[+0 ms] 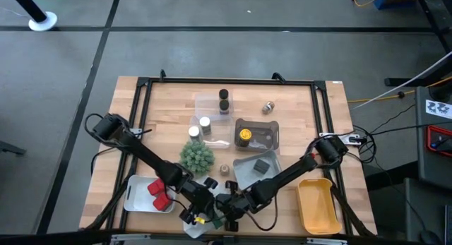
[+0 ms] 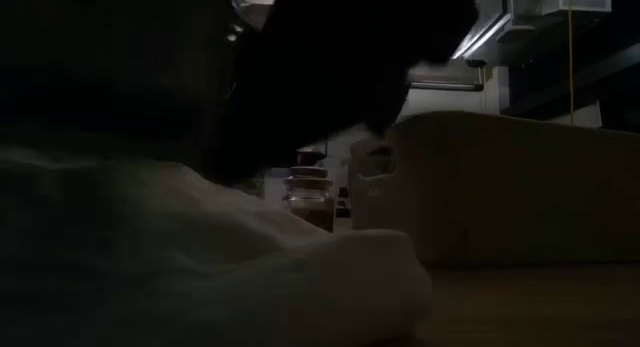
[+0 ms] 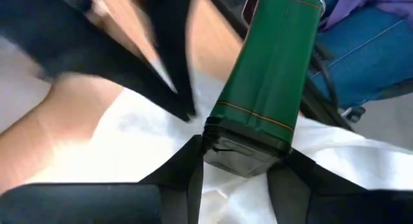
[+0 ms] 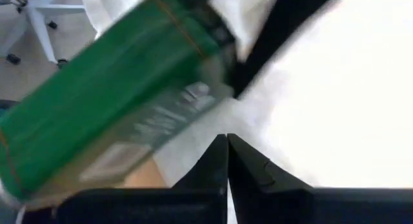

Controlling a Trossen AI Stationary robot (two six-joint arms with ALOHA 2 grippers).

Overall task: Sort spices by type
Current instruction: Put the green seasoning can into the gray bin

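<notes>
My left gripper (image 1: 200,215) and my right gripper (image 1: 227,207) meet at the table's near edge over a white thin plastic bag (image 1: 196,229). My left gripper (image 3: 235,185) is shut on a green tin (image 3: 271,75) with a dark capped end. My right gripper (image 4: 226,139) is shut beside the tin (image 4: 110,88), over the bag (image 4: 335,88). Dark brown jars (image 1: 224,102), white-capped jars (image 1: 200,127), a yellow-capped jar (image 1: 244,135), red packets (image 1: 159,195), a dark grey block (image 1: 262,166) and a tan round piece (image 1: 224,169) stand farther back. My left gripper pinches the green tin's dark capped end (image 3: 242,156) between its two fingers, one on each side. The tin's length runs away from the fingers, above the white bag (image 3: 148,140). My right gripper's fingertips meet against the white bag; whether they hold a layer of it, I cannot tell.
A green bushy plant (image 1: 196,157) stands mid-table. The red packets lie in a white tray (image 1: 135,195), the grey block in a grey tray (image 1: 247,176), the yellow-capped jar in a dark tray (image 1: 267,135). A yellow tray (image 1: 316,202) stands at the near right.
</notes>
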